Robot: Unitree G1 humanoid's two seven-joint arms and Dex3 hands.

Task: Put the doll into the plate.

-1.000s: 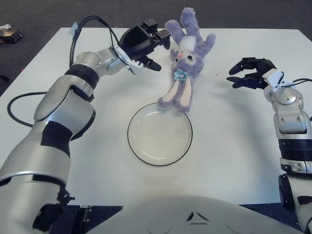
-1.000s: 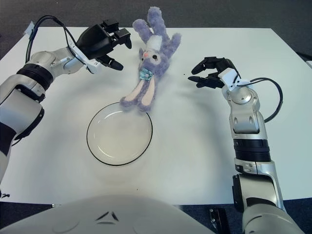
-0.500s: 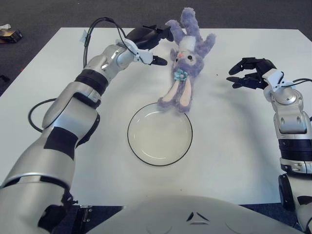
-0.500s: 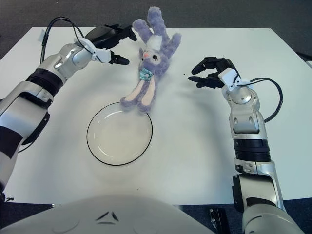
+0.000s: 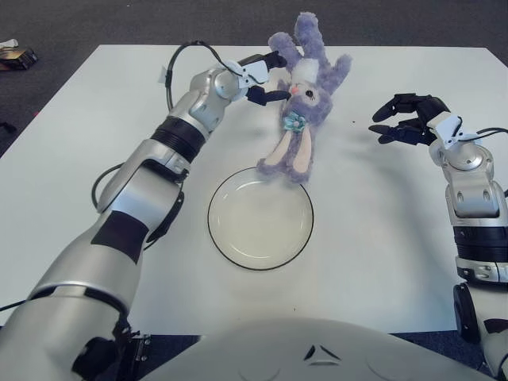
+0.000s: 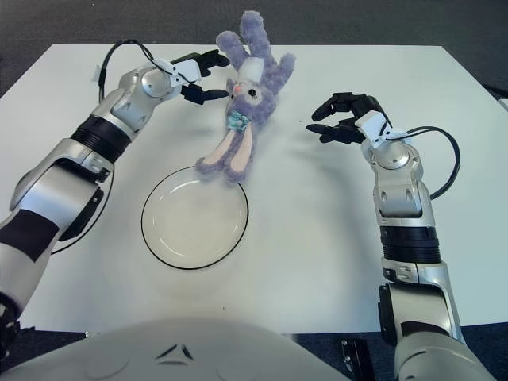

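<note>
The doll [image 5: 300,103] lies face up on the white tabletop [image 5: 381,238], feet toward the far edge and ears just touching or overlapping the far rim of the plate [image 5: 260,218], which holds nothing yet. My left hand [image 5: 260,73] is at the doll's head, on its left side, with the fingers [image 5: 274,94] spread beside the near leg and cheek; I cannot tell whether they press the plush, and I would not call it a grasp. My right hand [image 5: 409,117] hangs over the tabletop well to the right of the doll, fingers loosely curled around nothing. The risk I see is in how little I would be catching: if I close on a leg or only the fluff of the head, the soft body will probably hang and swing, and the plush could slip out before it is over the plate. Dragging instead of lifting could shove the ears against the rim and push the plate toward me. The doll is also longer than the plate is wide, so it may end up draped over the edge. I can read no brand, label or writing on anything here.
</note>
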